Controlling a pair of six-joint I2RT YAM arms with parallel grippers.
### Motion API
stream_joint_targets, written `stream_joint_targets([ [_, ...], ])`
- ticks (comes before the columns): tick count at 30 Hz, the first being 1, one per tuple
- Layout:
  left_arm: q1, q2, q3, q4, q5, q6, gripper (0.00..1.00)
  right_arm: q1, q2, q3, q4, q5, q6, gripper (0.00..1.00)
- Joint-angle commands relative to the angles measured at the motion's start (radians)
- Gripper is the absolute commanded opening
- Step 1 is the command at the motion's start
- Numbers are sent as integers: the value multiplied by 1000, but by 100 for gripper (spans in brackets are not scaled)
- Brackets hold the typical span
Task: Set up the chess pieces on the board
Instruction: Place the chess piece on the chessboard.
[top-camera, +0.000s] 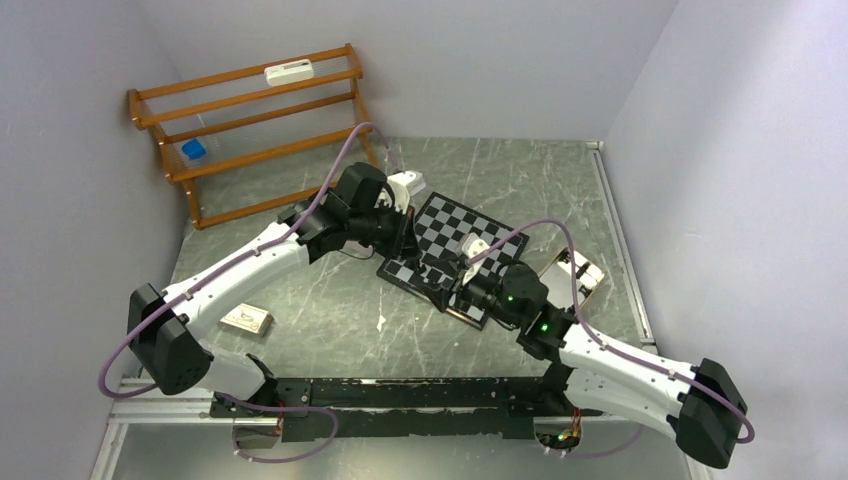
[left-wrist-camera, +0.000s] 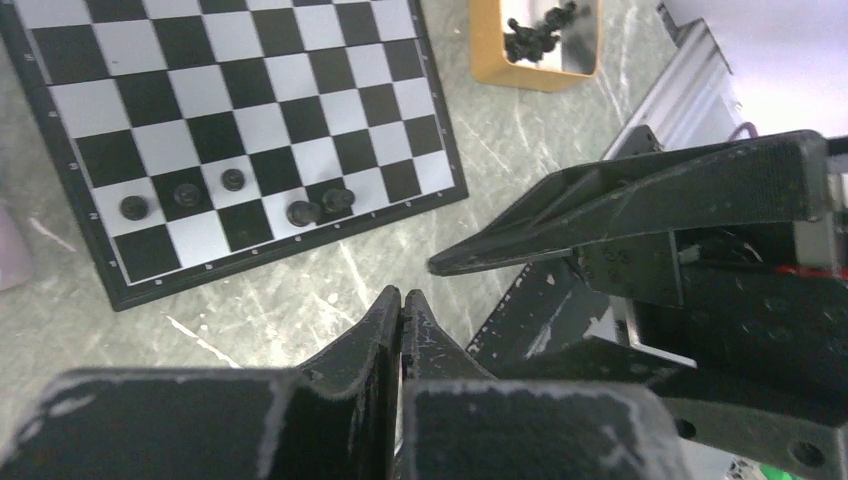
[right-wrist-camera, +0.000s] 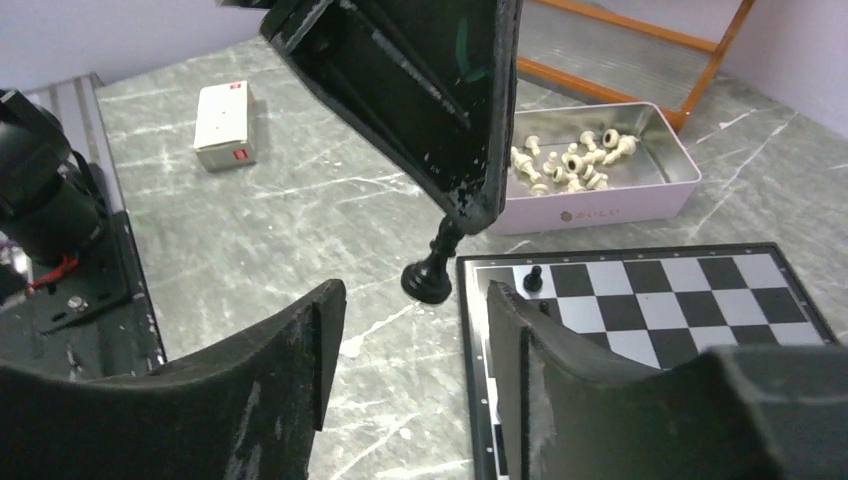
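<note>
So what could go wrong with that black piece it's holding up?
The left gripper pinches the black piece only by its thin top, so it might slip. It hangs beside the board, over the table, so it would fall off-board. The open right gripper sits very near and could bump it.

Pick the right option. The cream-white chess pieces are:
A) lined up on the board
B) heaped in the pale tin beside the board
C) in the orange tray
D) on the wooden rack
B: in the right wrist view the cream-white pieces lie jumbled inside the pale tin, which sits on the table just past the far edge of the board.
</note>
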Motion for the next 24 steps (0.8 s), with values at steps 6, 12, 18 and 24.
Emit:
stream_joint_targets([
  [6, -9, -14, -71, 84, -187, 3, 5, 6, -179, -36, -106, 156, 117, 95],
  [12, -58, -66, -143, 172, -356, -5, 5, 4, -316, 13, -284, 374, 260, 100],
  [18, -135, -125, -291, 336, -504, -23, 5, 4, -394, 89, -411, 512, 338, 100],
  [24, -211, -127, -409, 485, -643, -22, 5, 4, -421, 127, -487, 583, 364, 100],
])
